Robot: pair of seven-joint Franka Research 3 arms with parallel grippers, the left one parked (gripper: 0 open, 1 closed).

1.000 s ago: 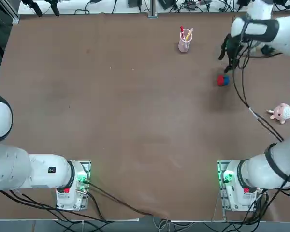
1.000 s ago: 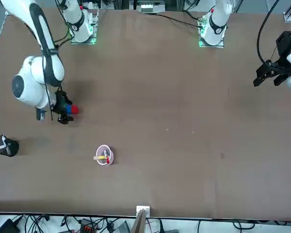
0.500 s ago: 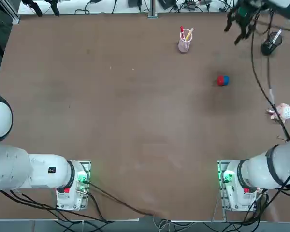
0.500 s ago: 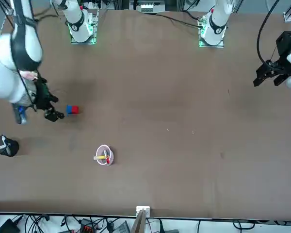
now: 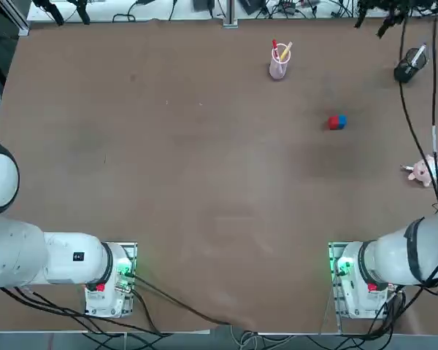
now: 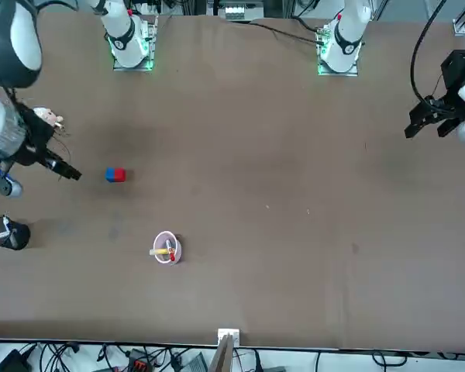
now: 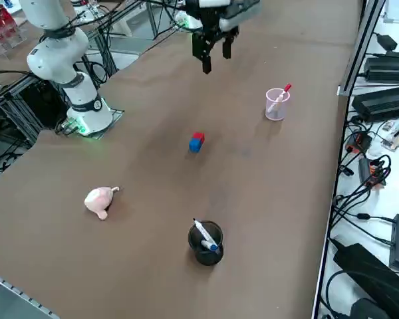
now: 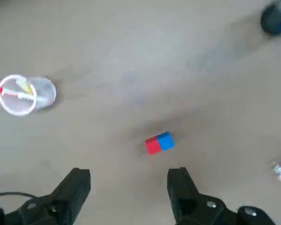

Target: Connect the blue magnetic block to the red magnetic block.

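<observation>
The blue block (image 8: 165, 140) and the red block (image 8: 152, 145) lie joined, touching side by side on the table (image 5: 204, 182), between the pen cup (image 5: 279, 61) and the plush toy (image 5: 423, 172). The right gripper (image 8: 129, 187) hangs high above them, fingers apart and empty.

Blue magnetic block (image 8: 165, 140), tiny rounded cube: flat on desk, joined flush to red magnetic block (image 8: 152, 146), tiny bright cube.

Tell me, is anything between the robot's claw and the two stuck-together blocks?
No. In the wrist view, only bare table lies between the open right gripper and the joined red block and blue block.
</observation>
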